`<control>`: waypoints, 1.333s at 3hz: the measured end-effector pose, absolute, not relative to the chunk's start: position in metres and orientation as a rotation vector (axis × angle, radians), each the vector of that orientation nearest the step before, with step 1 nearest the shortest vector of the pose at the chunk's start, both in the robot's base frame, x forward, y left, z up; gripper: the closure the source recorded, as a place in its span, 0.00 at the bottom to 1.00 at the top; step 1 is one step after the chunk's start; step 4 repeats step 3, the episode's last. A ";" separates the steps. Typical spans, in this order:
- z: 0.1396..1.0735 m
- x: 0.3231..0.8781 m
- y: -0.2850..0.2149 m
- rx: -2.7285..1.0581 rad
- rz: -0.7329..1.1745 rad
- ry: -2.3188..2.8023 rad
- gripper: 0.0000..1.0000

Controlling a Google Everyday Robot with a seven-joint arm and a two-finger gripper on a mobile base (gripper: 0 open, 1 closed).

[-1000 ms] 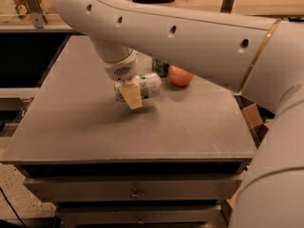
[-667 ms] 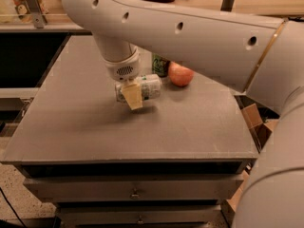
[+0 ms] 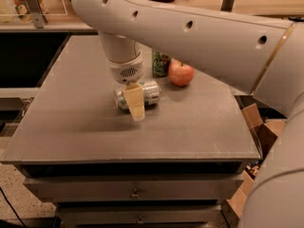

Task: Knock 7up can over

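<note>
7up can [image 3: 151, 93] is lying sideways on counter [image 3: 71, 127] | end effector [image 3: 134, 103] is hanging in front of it, open and not grasping it | lifting straight up is seeming safest

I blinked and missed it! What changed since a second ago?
The gripper moved slightly toward the front of the table, and the 7up can, already held on its side, came down onto the table as the gripper opened. The apple and the green can stayed put.
</note>
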State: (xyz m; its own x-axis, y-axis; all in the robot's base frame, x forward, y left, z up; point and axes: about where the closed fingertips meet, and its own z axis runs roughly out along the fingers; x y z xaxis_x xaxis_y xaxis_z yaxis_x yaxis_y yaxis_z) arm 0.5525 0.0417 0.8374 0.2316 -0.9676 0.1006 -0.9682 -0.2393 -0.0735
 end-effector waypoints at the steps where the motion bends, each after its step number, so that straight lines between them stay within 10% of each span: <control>1: 0.836 0.551 0.042 2.464 0.172 -1.944 0.00; 4: 0.835 0.551 0.041 2.448 0.120 -2.005 0.00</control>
